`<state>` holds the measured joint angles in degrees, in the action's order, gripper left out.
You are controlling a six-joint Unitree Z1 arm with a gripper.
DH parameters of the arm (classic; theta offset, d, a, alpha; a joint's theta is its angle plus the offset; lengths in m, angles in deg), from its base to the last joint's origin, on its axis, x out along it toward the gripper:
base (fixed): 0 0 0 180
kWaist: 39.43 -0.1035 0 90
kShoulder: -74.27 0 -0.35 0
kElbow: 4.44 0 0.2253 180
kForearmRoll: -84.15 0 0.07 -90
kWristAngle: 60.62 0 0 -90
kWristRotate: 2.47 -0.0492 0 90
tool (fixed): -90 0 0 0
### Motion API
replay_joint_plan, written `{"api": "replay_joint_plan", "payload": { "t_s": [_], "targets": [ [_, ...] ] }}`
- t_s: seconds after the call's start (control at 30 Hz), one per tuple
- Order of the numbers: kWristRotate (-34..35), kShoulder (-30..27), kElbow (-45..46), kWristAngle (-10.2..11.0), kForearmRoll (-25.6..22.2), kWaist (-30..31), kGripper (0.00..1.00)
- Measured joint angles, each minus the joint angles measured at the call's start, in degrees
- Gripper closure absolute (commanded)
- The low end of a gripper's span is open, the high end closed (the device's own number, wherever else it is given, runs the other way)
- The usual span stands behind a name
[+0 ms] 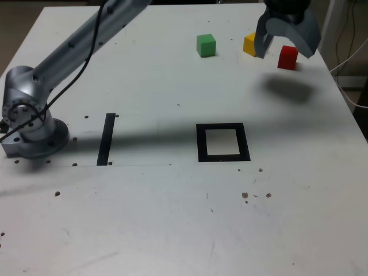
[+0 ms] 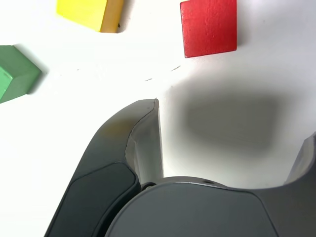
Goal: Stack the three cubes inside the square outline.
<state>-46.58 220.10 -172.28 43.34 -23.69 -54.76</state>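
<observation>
In the exterior view, the arm [image 1: 86,34] is reaching from its base at the exterior view's left across the table [image 1: 172,230] toward the far right corner. The gripper [image 1: 286,41] is hanging there with its jaws spread wide and nothing between them, and its shadow is falling on the bare tabletop just nearer the camera. Three cubes are lying at that far edge, one of each colour: the green cube [image 1: 206,45] well to the exterior view's left of the gripper, the yellow cube [image 1: 249,44] partly hidden behind one jaw, and the red cube [image 1: 288,57] showing just below the open jaws. The single square outline [image 1: 223,142] is sitting empty near the table's middle, well apart from all three cubes. A thin black strip [image 1: 106,138] is lying beside the base.

In the wrist view, the gripper [image 2: 232,143] is standing open over white tabletop. The red cube [image 2: 208,27] is lying just ahead of the gap between the jaws, nearest of the three, so it is probably the first to be picked. The yellow cube [image 2: 89,14] and the green cube [image 2: 16,71] are sitting further to the side.
</observation>
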Motion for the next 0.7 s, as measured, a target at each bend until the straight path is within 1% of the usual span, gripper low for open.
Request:
{"api": "replay_joint_plan", "payload": {
  "t_s": [0.17, 0.3, 0.43, 0.7],
  "targets": [
    [-0.8, 2.7, -2.2, 0.1, 0.0, -1.4, 0.03],
    [-2.1, 4.8, -5.0, 1.2, 0.1, -2.4, 0.03],
    [-2.6, 5.8, -6.4, 2.1, 0.3, -2.5, 0.03],
    [-2.9, 7.9, -7.2, 2.4, 1.8, -2.5, 0.06]
  ]
}}
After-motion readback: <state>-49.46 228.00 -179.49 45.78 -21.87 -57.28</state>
